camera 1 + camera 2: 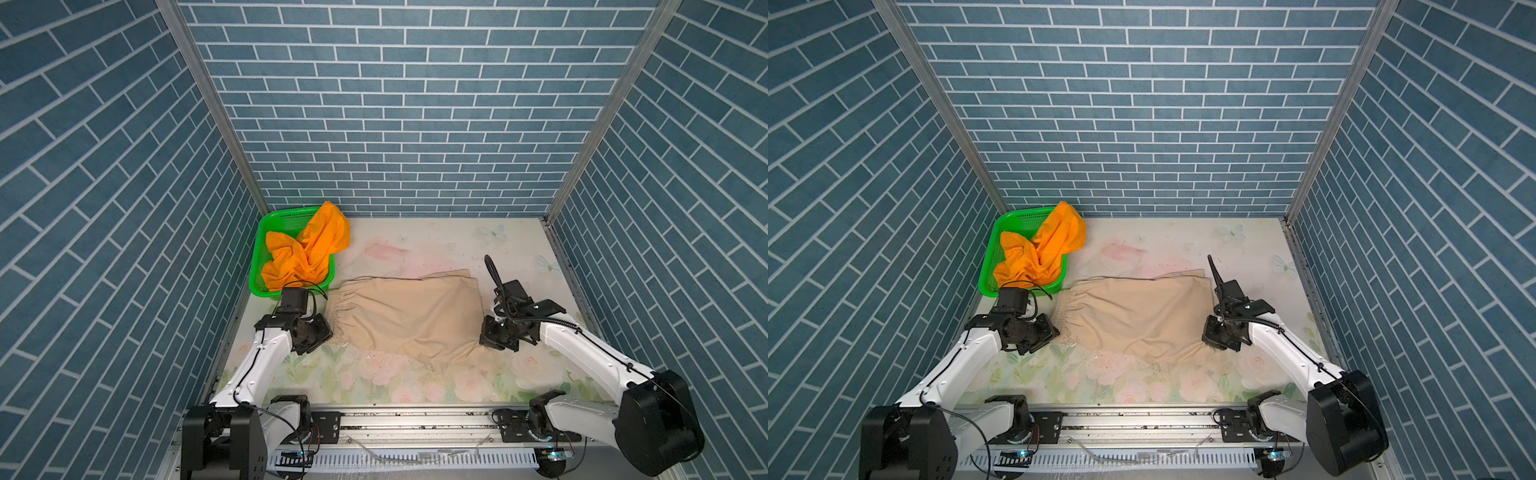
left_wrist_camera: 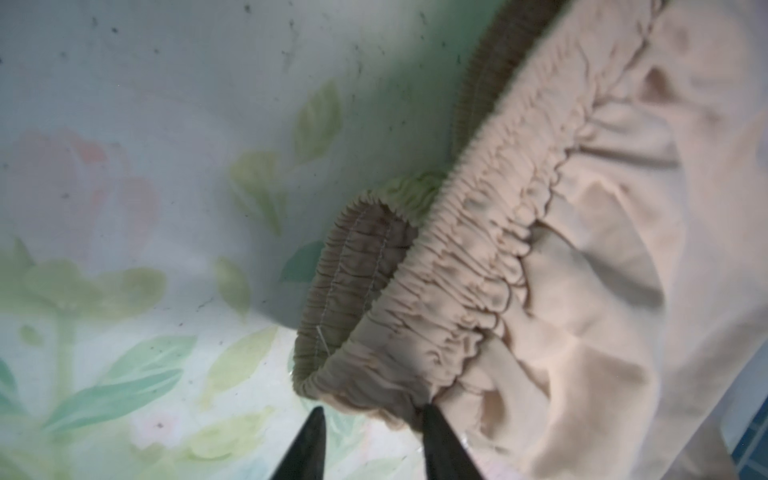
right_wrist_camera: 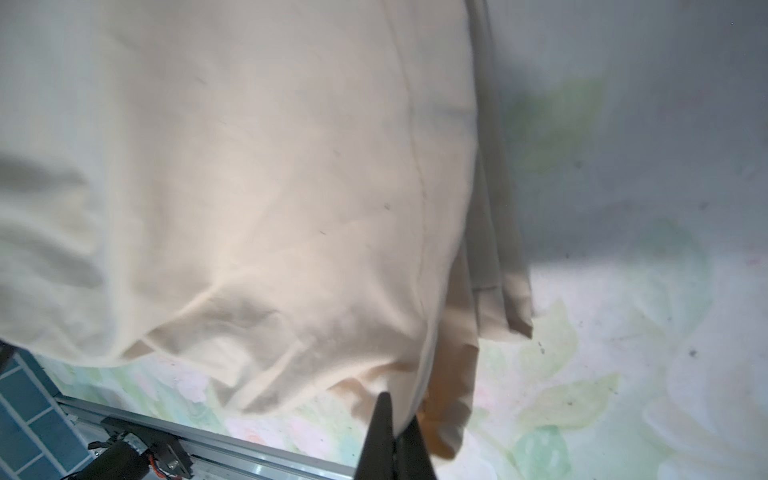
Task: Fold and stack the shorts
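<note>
At near hem corner, right fingers (image 3: 380, 428) pinch beige shorts (image 1: 407, 316); table (image 1: 436, 241) beyond open.

Both top views look steeply down from above the front edge of the table (image 1: 436, 245), sharing all of it. The wrist views sit close at opposite ends of the beige shorts (image 2: 602, 291).

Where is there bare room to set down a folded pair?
Free: mat between beige shorts and back wall, right of the green basket; between them and the front rail. Crowded: basket holding orange shorts; left hand and right hand at the beige pair's near corners.
</note>
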Controlling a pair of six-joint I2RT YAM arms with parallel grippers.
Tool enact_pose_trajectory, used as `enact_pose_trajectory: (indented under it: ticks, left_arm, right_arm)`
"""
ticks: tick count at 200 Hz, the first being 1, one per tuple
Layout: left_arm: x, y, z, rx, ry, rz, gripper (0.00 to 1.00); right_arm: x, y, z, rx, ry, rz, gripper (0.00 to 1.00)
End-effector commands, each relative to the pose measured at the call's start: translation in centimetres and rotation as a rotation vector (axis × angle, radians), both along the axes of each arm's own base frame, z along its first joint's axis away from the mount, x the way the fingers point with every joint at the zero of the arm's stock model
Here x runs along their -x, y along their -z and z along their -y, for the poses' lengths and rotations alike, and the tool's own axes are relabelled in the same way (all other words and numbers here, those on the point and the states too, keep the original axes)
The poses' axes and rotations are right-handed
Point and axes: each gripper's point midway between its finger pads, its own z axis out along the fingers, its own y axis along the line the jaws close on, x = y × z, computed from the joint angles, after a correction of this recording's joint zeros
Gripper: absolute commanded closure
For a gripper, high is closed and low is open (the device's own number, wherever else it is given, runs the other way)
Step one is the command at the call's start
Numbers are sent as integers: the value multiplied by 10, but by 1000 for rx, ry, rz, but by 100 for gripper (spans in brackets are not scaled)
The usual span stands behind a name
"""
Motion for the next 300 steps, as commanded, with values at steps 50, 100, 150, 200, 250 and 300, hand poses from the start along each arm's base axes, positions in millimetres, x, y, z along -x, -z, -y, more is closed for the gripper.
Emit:
enact_pose_trajectory:
  ticks: [50, 100, 150, 200, 250, 300]
  left_arm:
    - [5, 18, -10, -55, -3, -58, 100]
    - [10, 20, -18, -102, -20, -84, 100]
    - [5, 3, -17, -95, -19, -63, 81]
    - [-31, -82, 5, -17, 97, 146, 13]
    - [-66, -75, 34, -73, 217, 180, 5]
    - [-62, -58, -4, -181, 86, 192, 0]
  right_arm:
    - [14, -21, 25, 179, -145, -66, 100]
    - [37, 20, 47, 235, -46, -205, 100]
    - [21, 6, 44, 218, -12, -126, 52]
    - [-26, -12, 12, 102, -23, 84, 43]
    - [-38, 42, 17, 132, 33, 21, 33]
    - [-40, 74, 30, 136, 74, -20, 29]
